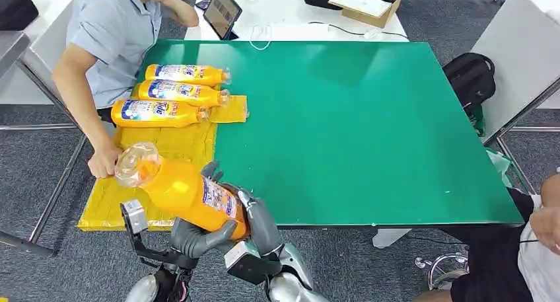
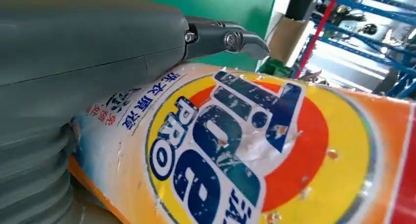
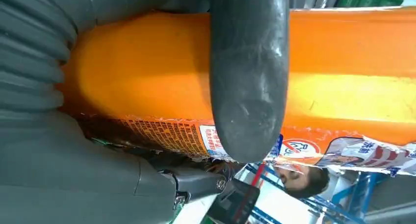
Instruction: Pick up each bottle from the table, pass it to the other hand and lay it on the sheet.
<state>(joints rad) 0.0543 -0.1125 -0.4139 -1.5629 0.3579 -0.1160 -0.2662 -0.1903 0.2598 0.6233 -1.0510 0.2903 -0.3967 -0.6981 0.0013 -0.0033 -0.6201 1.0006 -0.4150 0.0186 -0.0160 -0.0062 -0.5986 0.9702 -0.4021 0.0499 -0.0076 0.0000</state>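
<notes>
An orange detergent bottle (image 1: 177, 188) with a clear cap end is held tilted above the table's front left edge, cap end pointing up and to the left. My left hand (image 1: 198, 239) grips its lower body from beneath, and my right hand (image 1: 259, 217) wraps it from the right side. Close up, the left wrist view has the bottle's label (image 2: 255, 150) under my hand (image 2: 88, 62). In the right wrist view, my thumb (image 3: 247, 72) lies across the bottle's orange body (image 3: 147, 67). Three more orange bottles (image 1: 168, 92) lie side by side on the yellow sheet (image 1: 175, 147).
A person sits at the table's left side, one hand (image 1: 105, 160) resting on the sheet near the held bottle. The green table (image 1: 370, 130) stretches to the right. A tablet (image 1: 222, 11) stands behind it. Another person (image 1: 528, 249) sits at the lower right, near a black backpack (image 1: 470, 77).
</notes>
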